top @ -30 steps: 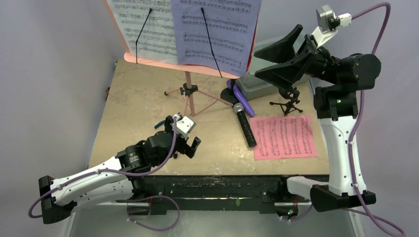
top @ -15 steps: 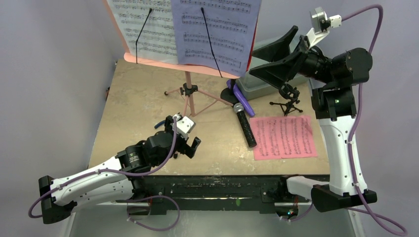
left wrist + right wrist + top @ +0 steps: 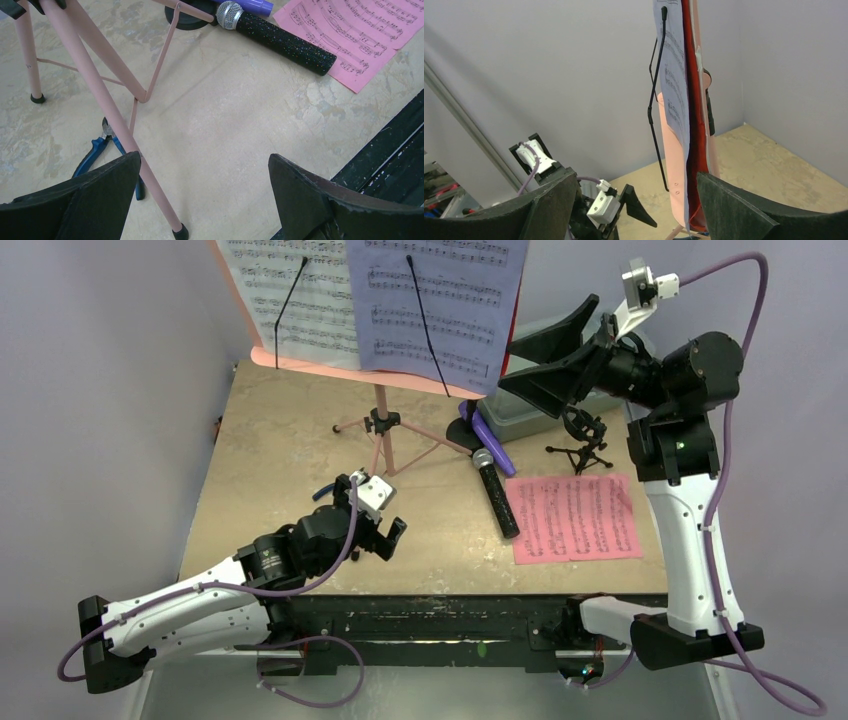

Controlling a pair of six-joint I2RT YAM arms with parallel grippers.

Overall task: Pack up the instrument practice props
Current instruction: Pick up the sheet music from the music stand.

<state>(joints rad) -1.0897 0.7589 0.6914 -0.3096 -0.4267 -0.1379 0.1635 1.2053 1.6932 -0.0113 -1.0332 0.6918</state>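
Right tool [image 3: 542, 364] swung left | black mic [image 3: 498, 498] lengthwise near-far, head far

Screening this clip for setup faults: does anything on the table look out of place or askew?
Only the blue-handled pliers stand out: a hand tool among music props, lying beside a leg of the pink music rack. The black mic lies flat with its tail overlapping the pink sheet. Nothing looks spilled or damaged.
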